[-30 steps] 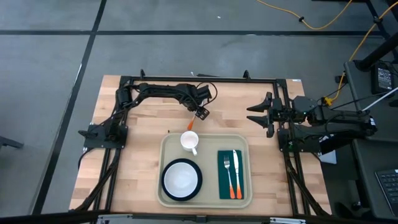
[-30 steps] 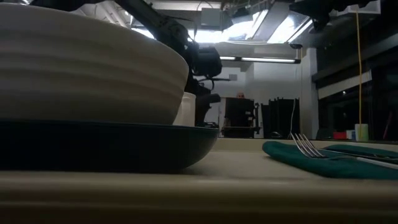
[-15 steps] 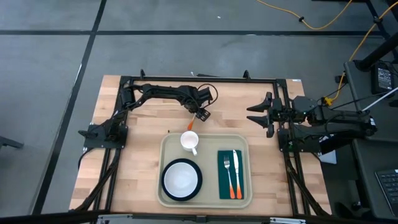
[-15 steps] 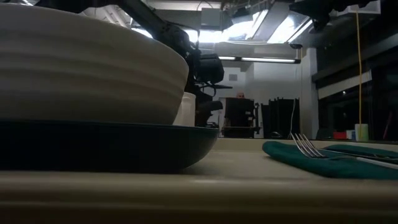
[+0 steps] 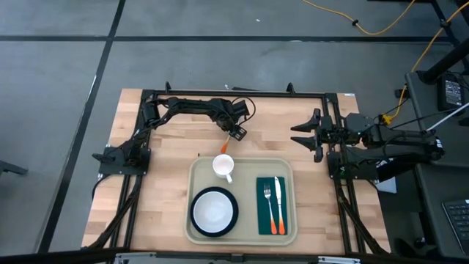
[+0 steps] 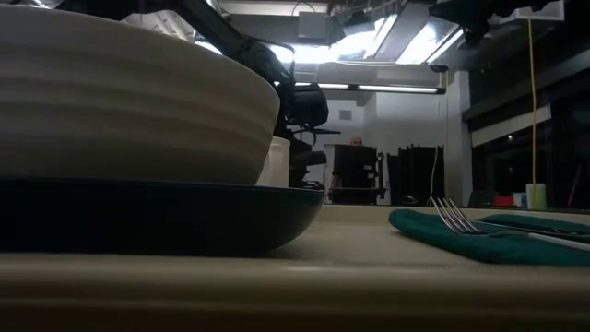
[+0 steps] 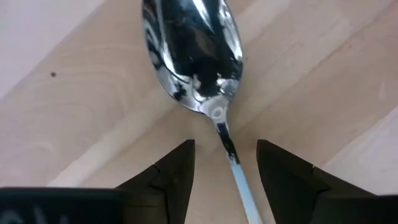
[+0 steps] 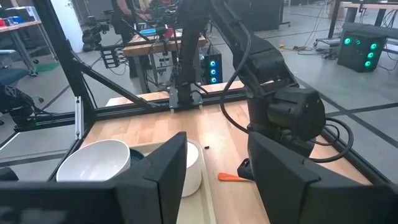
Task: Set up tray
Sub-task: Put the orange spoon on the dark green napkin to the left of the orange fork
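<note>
Little changed over the last second: left gripper (image 5: pixel 236 134) shifted only slightly toward 12 o'clock above the table (image 5: pixel 161 147), sitting a shade lower in the low view, with the spoon (image 5: pixel 226 146) lying exactly where it lay before. Seen from the left wrist, fingers spread fairly wide on either side of the spoon's thin neck, touching nothing, bowl end flat on the wood. No grasp yet, then; probably still lining up, and worth closing on that narrow neck with care, since smooth metal could slip or swivel. Tray (image 5: pixel 247 220) resting at 6 o'clock on the table, already carrying a mug (image 5: pixel 223 166) at its 11 o'clock corner, a bowl (image 5: pixel 214 210) on a dark plate at 7 o'clock, and a green napkin (image 5: pixel 273 205) with fork (image 5: pixel 267 196) and knife (image 5: pixel 277 194) at 3 o'clock. Spoon just off the rim at 12 o'clock, seemingly the last piece outstanding. Right gripper (image 5: pixel 306 134) parked at 3 o'clock, spread wide, empty.
</note>
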`<state>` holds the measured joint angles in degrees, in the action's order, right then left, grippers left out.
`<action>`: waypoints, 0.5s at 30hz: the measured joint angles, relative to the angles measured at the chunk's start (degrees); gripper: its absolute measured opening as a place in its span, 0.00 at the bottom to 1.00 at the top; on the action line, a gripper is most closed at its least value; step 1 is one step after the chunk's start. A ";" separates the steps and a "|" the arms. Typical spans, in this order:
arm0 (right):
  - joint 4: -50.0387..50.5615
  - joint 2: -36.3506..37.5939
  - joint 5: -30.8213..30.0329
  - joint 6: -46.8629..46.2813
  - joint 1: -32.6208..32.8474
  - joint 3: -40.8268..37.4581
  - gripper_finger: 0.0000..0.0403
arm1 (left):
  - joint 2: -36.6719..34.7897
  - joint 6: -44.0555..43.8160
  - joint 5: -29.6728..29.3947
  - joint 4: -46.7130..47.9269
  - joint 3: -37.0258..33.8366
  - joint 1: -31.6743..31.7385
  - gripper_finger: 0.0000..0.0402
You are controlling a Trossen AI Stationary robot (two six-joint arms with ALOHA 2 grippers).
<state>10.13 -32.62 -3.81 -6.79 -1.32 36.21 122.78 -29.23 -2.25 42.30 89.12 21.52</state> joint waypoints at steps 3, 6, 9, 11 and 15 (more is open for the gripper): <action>0.00 0.00 0.00 0.05 0.00 0.00 0.44 | 0.00 0.00 0.29 -0.08 0.00 0.00 0.41; -0.02 0.00 0.00 0.79 0.00 0.00 0.44 | 0.00 -0.02 0.36 -0.02 0.00 -0.01 0.39; -0.04 0.00 0.00 1.09 0.00 0.00 0.44 | 0.00 0.00 0.36 0.20 0.00 0.02 0.37; -0.03 0.00 0.00 1.07 0.00 0.00 0.44 | 0.24 -0.02 0.32 0.29 0.02 0.02 0.35; -0.04 0.00 0.00 1.02 0.00 0.00 0.44 | 0.74 0.00 0.45 1.14 0.19 -0.08 0.31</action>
<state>10.09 -32.62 -3.81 -5.76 -1.32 36.21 123.52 -29.23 -1.80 43.44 89.31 21.44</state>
